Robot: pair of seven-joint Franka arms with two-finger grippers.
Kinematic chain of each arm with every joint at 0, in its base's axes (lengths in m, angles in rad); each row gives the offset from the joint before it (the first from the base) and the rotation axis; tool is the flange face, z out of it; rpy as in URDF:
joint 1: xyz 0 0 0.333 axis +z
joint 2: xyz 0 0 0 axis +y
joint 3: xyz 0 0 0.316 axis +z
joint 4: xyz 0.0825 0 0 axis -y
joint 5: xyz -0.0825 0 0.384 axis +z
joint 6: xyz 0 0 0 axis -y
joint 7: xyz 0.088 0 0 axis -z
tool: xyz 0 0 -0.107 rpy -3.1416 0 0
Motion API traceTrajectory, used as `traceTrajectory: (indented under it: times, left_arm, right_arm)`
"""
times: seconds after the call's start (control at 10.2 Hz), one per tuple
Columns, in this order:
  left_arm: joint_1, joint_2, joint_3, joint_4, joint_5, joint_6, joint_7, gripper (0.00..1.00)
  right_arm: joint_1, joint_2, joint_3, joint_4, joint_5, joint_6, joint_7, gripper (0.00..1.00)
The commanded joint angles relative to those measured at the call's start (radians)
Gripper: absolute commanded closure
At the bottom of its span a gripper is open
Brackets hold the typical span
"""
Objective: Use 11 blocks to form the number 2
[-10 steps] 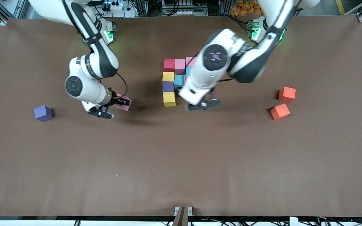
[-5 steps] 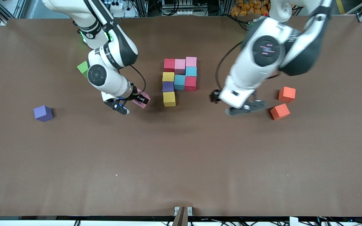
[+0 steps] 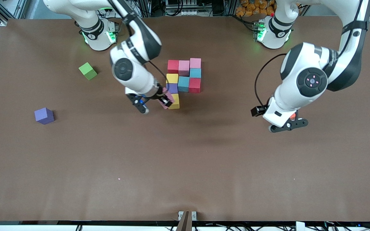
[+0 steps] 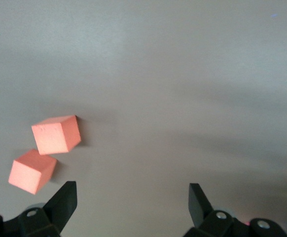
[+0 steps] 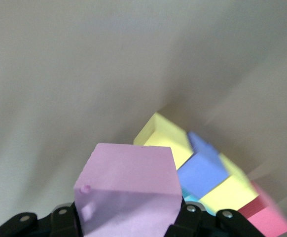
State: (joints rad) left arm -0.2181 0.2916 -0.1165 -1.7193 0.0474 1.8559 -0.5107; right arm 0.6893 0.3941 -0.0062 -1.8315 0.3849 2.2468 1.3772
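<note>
Right gripper (image 3: 154,102) carried pink block (image 3: 166,99) beside number 2 (image 3: 183,80).

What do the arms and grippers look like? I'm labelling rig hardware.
Both arms are glossy white with black joint sections, green lights at the bases and a thin black cable by each wrist. The left gripper and right gripper have black fingers.

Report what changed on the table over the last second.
The right gripper, shut on the pink block, carried it toward the left arm's end, up to the half-built number 2. The open left gripper swung from there to over the orange blocks. The cubes on the table stayed put.
</note>
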Motion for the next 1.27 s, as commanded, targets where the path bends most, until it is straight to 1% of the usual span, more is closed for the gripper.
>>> traceTrajectory:
  times: [0.0, 0.1, 0.29, 0.39, 0.49, 0.59, 0.69, 0.88, 1.18]
  left_arm:
    - [0.011, -0.077, 0.052, -0.126, 0.020, 0.040, 0.072, 0.00]
    - [0.034, -0.086, 0.070, -0.158, 0.013, 0.046, 0.101, 0.00]
    - [0.052, -0.085, 0.072, -0.209, 0.009, 0.089, 0.118, 0.00]
    - [0.062, -0.082, 0.072, -0.251, 0.009, 0.144, 0.118, 0.00]
    - [0.068, -0.085, 0.072, -0.314, 0.009, 0.217, 0.118, 0.00]
    - [0.069, -0.086, 0.074, -0.371, 0.009, 0.285, 0.120, 0.00]
    - [0.072, -0.086, 0.077, -0.397, 0.009, 0.317, 0.120, 0.00]
    - [0.074, -0.077, 0.080, -0.416, 0.009, 0.338, 0.120, 0.00]
    - [0.074, -0.062, 0.098, -0.477, 0.014, 0.448, 0.156, 0.00]
  right_arm:
    - [0.033, 0.130, -0.008, 0.156, 0.019, -0.010, 0.165, 0.63]
    - [0.038, 0.159, -0.008, 0.197, 0.019, -0.009, 0.213, 0.63]
    - [0.056, 0.221, -0.008, 0.266, 0.017, -0.007, 0.308, 0.63]
    - [0.065, 0.250, -0.009, 0.287, 0.016, 0.006, 0.354, 0.63]
    - [0.076, 0.262, -0.009, 0.290, 0.015, 0.055, 0.408, 0.63]
    - [0.079, 0.265, -0.009, 0.282, 0.019, 0.081, 0.448, 0.63]
    - [0.088, 0.278, -0.009, 0.279, 0.016, 0.083, 0.485, 0.63]
    - [0.119, 0.287, -0.011, 0.239, 0.005, 0.088, 0.491, 0.63]
    - [0.151, 0.284, -0.015, 0.190, 0.000, 0.089, 0.519, 0.64]
